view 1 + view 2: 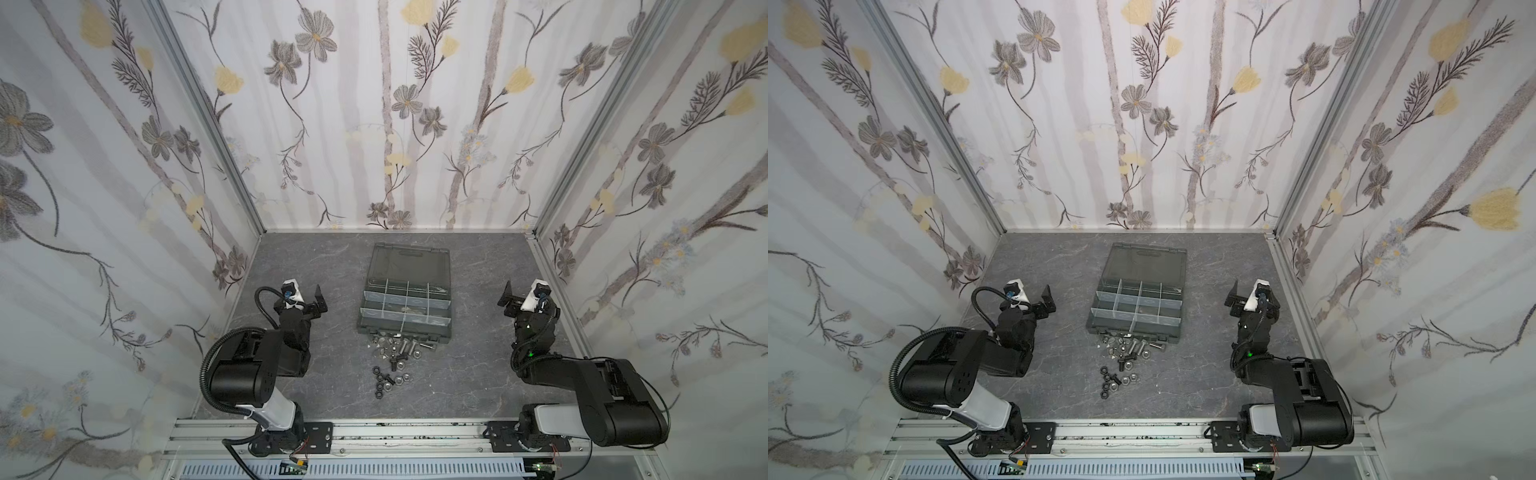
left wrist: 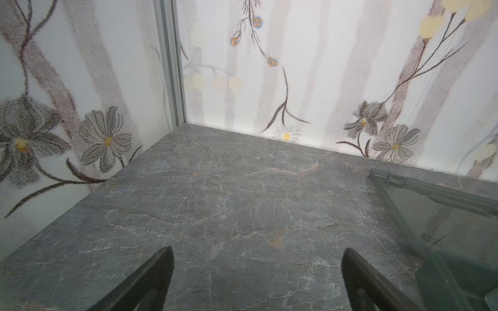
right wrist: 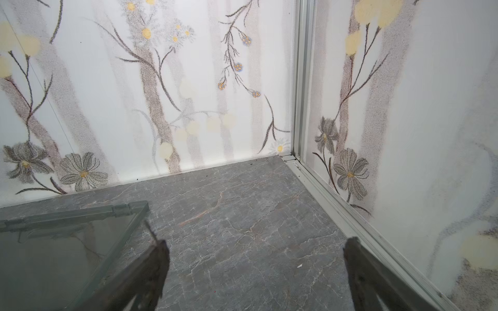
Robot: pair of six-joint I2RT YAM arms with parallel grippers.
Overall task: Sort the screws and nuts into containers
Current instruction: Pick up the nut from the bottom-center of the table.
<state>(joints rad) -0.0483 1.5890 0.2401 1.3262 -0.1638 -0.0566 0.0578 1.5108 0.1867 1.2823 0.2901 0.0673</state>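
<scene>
A dark grey organiser case (image 1: 362,316) (image 1: 1093,318) lies open mid-table, its containers (image 1: 397,297) (image 1: 1129,296) split by pale dividers. Its smoky lid (image 1: 409,264) (image 2: 444,215) (image 3: 67,242) lies flat behind them. Silver screws (image 1: 399,347) (image 1: 1129,348) are heaped against the case's near wall. Black and silver nuts (image 1: 386,380) (image 1: 1115,380) are strewn just nearer the arms. My left gripper (image 1: 319,302) (image 1: 1048,301) (image 2: 257,251) hovers left of the case, open and empty. My right gripper (image 1: 507,297) (image 1: 1233,297) (image 3: 256,242) hovers to its right, open and empty.
The grey marble-patterned tabletop (image 1: 469,374) is boxed in by floral walls on three sides. Aluminium posts (image 1: 249,199) stand at the back corners. A metal rail (image 1: 374,432) carrying both arm bases runs along the front edge. A white fleck (image 3: 299,266) lies on the tabletop.
</scene>
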